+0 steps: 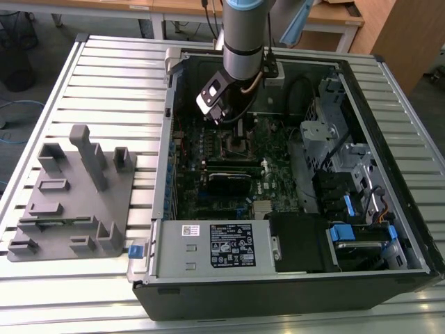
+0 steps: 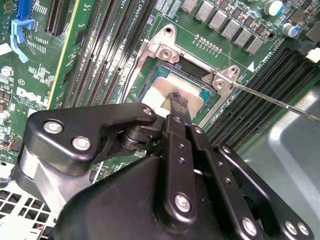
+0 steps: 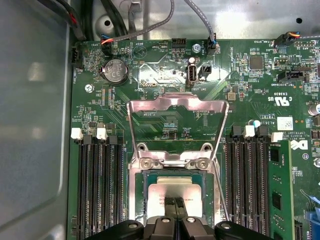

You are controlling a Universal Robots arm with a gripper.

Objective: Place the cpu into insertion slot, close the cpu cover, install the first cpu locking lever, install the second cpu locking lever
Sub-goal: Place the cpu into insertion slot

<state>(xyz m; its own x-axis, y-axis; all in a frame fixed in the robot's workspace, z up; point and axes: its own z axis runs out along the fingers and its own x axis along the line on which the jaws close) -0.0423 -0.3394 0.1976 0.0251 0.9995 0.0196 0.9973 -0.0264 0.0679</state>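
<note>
1. Nearest to us in the exterior view is the near wall of the open computer case (image 1: 278,296). Just inside it sits a metal box with a white label (image 1: 222,245).
2. To the exterior view's left of the case, a grey fixture block (image 1: 73,202) lies on the slatted table (image 1: 118,76), well apart from the work.
3. Farther in, the green circuit board (image 1: 278,170) covers the case floor. A long black card (image 1: 229,182) lies across it, between the labelled box and the socket area.
4. Just beyond the card, the gripper (image 1: 221,115) hangs low over the board, with the arm (image 1: 243,35) upright above it.
5. In both wrist views we see the gripper (image 3: 175,201) (image 2: 177,100) with its fingers drawn together and nothing between them. The tips are at the cpu's face, but we cannot tell whether they touch it or sit just above.
6. The cpu (image 3: 175,187) (image 2: 162,87) lies flat in the insertion slot (image 3: 143,197), dull silver face up, with the slot's black frame around it.
7. The cpu cover (image 3: 200,102) is open, swung back from the slot on the side away from the gripper. Green board shows through its large window.
8. A thin wire lever (image 3: 220,192) (image 2: 280,102) slants past one side of the slot, between it and a bank of memory slots (image 3: 245,185).
9. Farther along the board a coin cell (image 3: 115,71) sits near the case wall.
10. Farthest in the exterior view, wooden desks (image 1: 188,7) stand beyond the table.
</note>
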